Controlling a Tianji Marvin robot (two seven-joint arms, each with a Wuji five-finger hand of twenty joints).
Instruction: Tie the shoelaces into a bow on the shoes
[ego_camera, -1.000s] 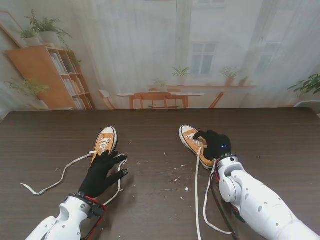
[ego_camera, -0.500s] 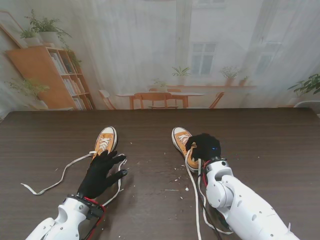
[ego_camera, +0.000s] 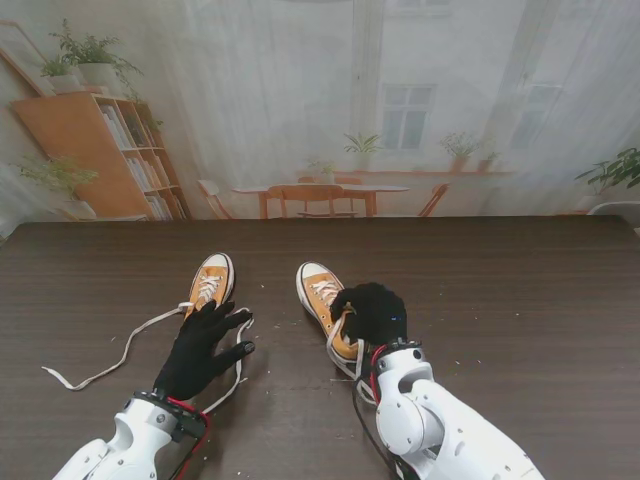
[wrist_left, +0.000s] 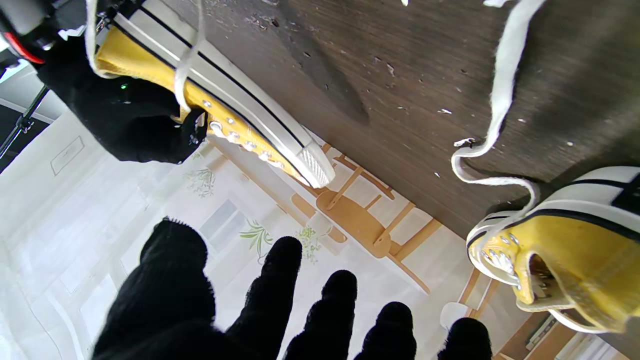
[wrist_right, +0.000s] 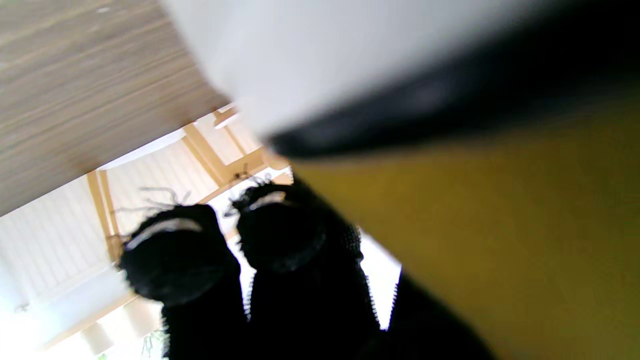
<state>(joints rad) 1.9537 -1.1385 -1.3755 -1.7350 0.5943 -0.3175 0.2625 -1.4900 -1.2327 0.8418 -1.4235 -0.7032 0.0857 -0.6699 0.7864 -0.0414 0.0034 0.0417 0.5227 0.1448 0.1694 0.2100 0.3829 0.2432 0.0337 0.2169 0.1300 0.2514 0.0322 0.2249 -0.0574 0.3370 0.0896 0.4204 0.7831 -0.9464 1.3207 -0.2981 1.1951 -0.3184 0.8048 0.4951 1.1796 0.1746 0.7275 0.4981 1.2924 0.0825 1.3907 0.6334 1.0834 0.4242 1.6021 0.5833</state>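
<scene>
Of two orange sneakers with white toe caps, only the left one stands on the dark wooden table (ego_camera: 520, 300). The left shoe (ego_camera: 209, 282) points away from me, its white laces (ego_camera: 120, 350) trailing loose towards the left. My left hand (ego_camera: 203, 346) hovers open above the table just behind its heel, fingers spread. The right shoe (ego_camera: 326, 304) is held up near the middle, and my right hand (ego_camera: 372, 312) is shut on its heel part. Its laces (ego_camera: 345, 362) hang loose by my wrist. From the left wrist, the right shoe (wrist_left: 235, 117) and the gloved right hand (wrist_left: 130, 115) holding it are plain. The right wrist view is a blur of orange canvas (wrist_right: 500, 240).
Small white crumbs (ego_camera: 268, 392) are scattered on the table between the arms. A printed backdrop of a room rises behind the table's far edge.
My right hand has lifted the right shoe and carried it leftward above the table, close to the left shoe, its laces trailing along. The left hand has stayed put.
</scene>
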